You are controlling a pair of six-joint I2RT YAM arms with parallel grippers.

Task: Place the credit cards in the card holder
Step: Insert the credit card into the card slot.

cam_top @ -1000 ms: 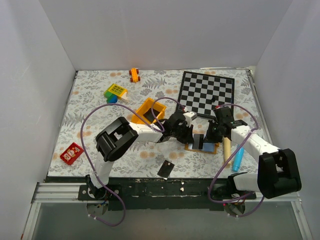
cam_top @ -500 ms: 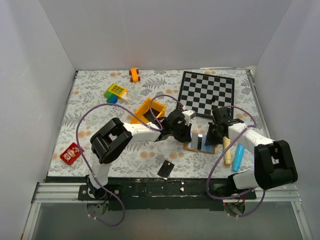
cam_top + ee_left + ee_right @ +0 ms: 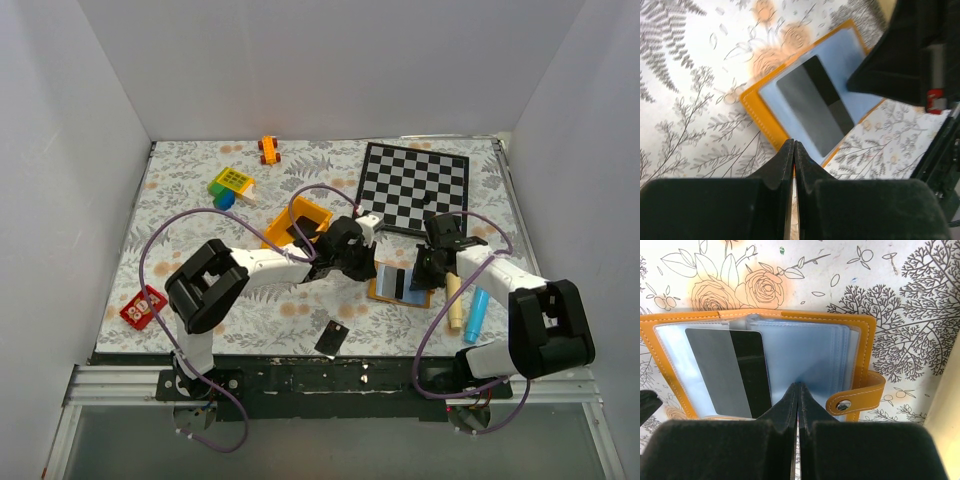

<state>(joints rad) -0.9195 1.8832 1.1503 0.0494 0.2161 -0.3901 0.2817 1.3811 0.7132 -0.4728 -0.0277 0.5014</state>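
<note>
The tan card holder lies open on the table, its pale blue-grey inside up. One black credit card sits in its left sleeve; it shows in the right wrist view and the left wrist view. A second black credit card lies loose near the table's front edge. My left gripper is shut, its tip at the holder's orange edge. My right gripper is shut, its tip pressed on the holder's right sleeve, beside the snap stud.
A yellow bin stands just behind the left gripper. A chequered board lies at the back right. A wooden stick and a blue pen lie right of the holder. A red toy sits at the front left.
The holder's raised page has gone down and it now lies flat and open. My left gripper has drawn back to the left of it. My right gripper has stayed at its right side.
</note>
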